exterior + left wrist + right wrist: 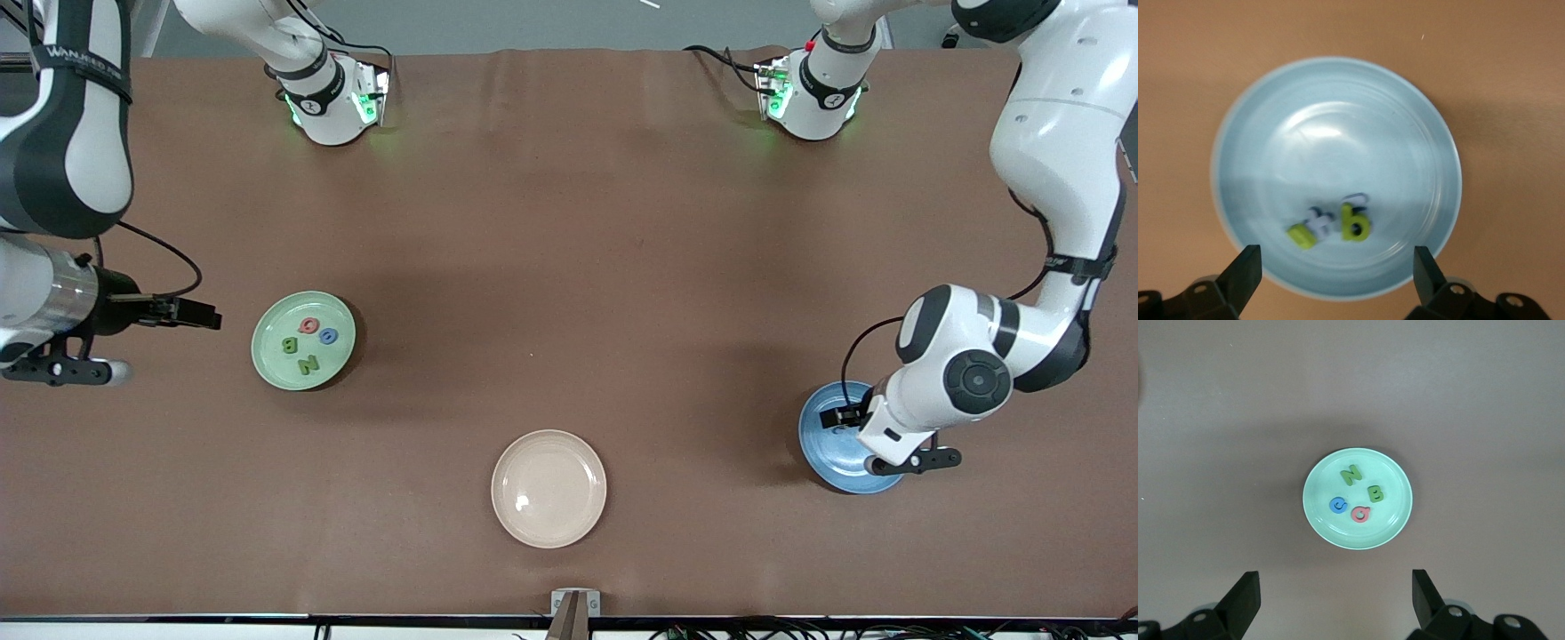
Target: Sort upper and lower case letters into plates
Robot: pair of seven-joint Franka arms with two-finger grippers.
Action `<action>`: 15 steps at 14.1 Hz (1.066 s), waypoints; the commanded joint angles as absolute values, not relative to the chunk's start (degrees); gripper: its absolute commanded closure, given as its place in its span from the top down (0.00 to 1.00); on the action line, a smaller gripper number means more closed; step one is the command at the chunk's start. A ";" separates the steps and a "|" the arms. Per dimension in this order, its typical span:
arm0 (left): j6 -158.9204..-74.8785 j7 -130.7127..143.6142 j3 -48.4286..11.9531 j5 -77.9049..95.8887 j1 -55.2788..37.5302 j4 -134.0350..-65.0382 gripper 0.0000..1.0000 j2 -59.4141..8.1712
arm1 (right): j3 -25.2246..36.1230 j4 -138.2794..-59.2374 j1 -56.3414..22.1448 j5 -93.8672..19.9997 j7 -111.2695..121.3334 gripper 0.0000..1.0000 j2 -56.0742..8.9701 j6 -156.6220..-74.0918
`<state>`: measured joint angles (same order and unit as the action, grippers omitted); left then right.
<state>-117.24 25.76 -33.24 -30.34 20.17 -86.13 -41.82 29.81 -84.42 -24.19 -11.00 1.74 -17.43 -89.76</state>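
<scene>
Brown cloth covers the worktop. Right tool (1335, 603), fingers wide and empty, waits up in the air beside the mint green plate (269, 360), which holds four letters: red a (308, 325), blue e (328, 336), green B (290, 345), green N (308, 364). One cream plate (548, 488) lies bare between the tools. Left tool (1337, 270), spread wide and holding nothing, hangs over the blue plate (1271, 133), where lowercase letters (1331, 225) sit bunched directly below it; two green and some blue show, the exact count unclear. Descending from here could nudge that pile or tip the plate.
</scene>
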 commanded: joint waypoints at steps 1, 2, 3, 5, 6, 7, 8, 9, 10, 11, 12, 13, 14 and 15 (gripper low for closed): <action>-115.40 18.31 -34.01 -28.58 22.85 -87.45 1.00 -34.91 | 16.95 -85.25 -15.34 -6.61 -4.89 1.00 -13.73 -88.86; -114.18 16.89 -34.01 -26.39 23.46 -87.45 1.00 -32.80 | 10.78 -85.34 -11.55 -3.46 -6.05 1.00 -12.93 -88.86; -111.73 16.61 -34.01 -24.45 23.73 -87.45 1.00 -30.96 | 7.07 -85.43 -8.99 -1.17 -6.15 1.00 -12.57 -88.68; -107.16 15.91 -34.10 -21.55 24.52 -87.36 1.00 -26.83 | 0.64 -85.61 -3.19 0.17 -5.89 1.00 -11.52 -87.72; -104.88 13.56 -34.10 -20.05 24.78 -87.19 1.00 -24.46 | -1.47 -85.61 -0.73 0.18 -5.45 1.00 -11.17 -87.19; -102.59 10.40 -34.01 -17.95 24.87 -86.58 1.00 -22.43 | -3.93 -85.61 1.99 0.18 -4.75 1.00 -10.90 -86.32; -99.96 8.72 -33.93 -14.97 24.87 -85.18 1.00 -20.67 | -4.91 -85.61 3.15 0.18 -3.96 1.00 -10.55 -85.61; -96.10 8.79 -33.93 -12.94 24.87 -82.99 1.00 -19.70 | -4.92 -85.69 3.42 0.18 -3.69 1.00 -10.29 -85.00; -92.41 8.79 -34.01 -12.75 24.87 -80.97 1.00 -19.51 | -4.92 -85.78 3.43 0.18 -3.60 1.00 -9.94 -84.38; -88.72 8.53 -34.19 -12.74 24.79 -78.77 1.00 -19.42 | -4.92 -85.78 3.51 0.18 -3.26 1.00 -9.76 -83.94; -86.07 8.00 -34.10 -12.57 24.87 -77.45 1.00 -18.12 | -4.92 -85.78 3.86 0.18 -2.38 1.00 -9.58 -83.76; -84.48 8.17 -34.10 -11.18 24.87 -76.74 1.00 -17.24 | -4.92 -85.78 3.95 0.18 -1.50 1.00 -9.32 -83.59; -83.33 8.52 -34.10 -10.47 24.87 -76.64 1.00 -16.01 | -4.92 -85.87 4.13 0.09 -0.36 1.00 -8.97 -83.58; -82.19 8.44 -33.93 -10.89 24.70 -76.64 1.00 -14.43 | -4.92 -85.78 4.39 -0.09 0.26 1.00 -8.88 -83.15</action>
